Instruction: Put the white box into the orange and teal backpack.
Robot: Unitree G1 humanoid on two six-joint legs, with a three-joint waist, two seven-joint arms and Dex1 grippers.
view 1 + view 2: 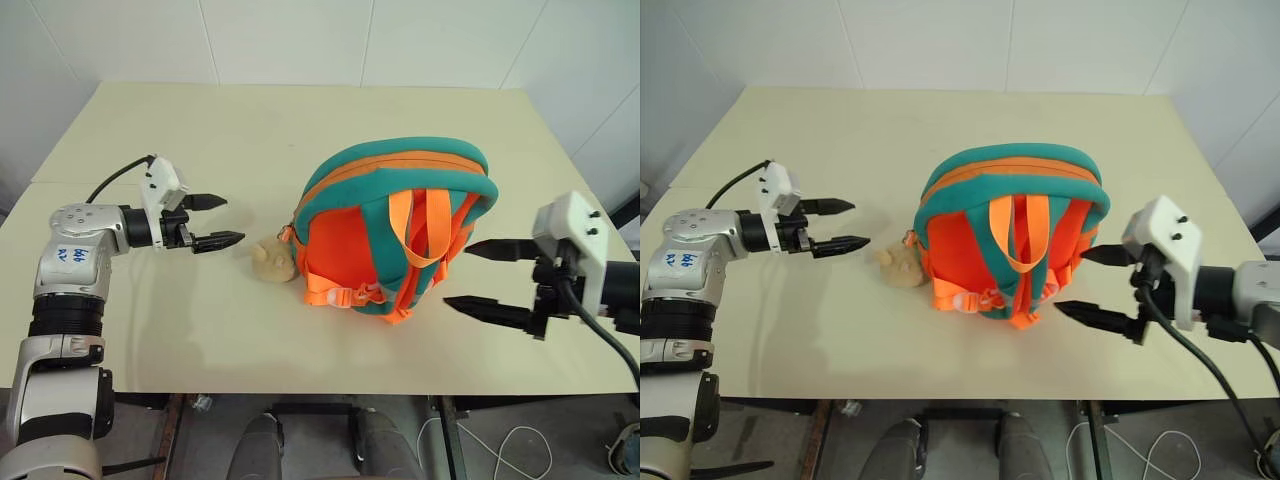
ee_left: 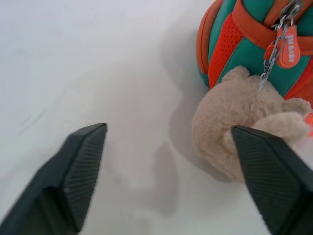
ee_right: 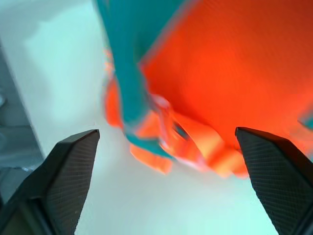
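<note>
The backpack (image 1: 398, 232) lies strap-side up mid-worktop (image 1: 250, 130), its plush toy (image 1: 270, 260) alongside. No white box lies on the worktop, so it is probably inside. Left gripper (image 1: 218, 221) and right gripper (image 1: 478, 278) flank the backpack, fingers apart, empty.

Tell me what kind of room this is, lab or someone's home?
Most likely a lab or test cell, not a home. A bare pale table stands against plain white panelled walls, loose cables lie on the floor beneath it, and the only item set out is a backpack.
</note>
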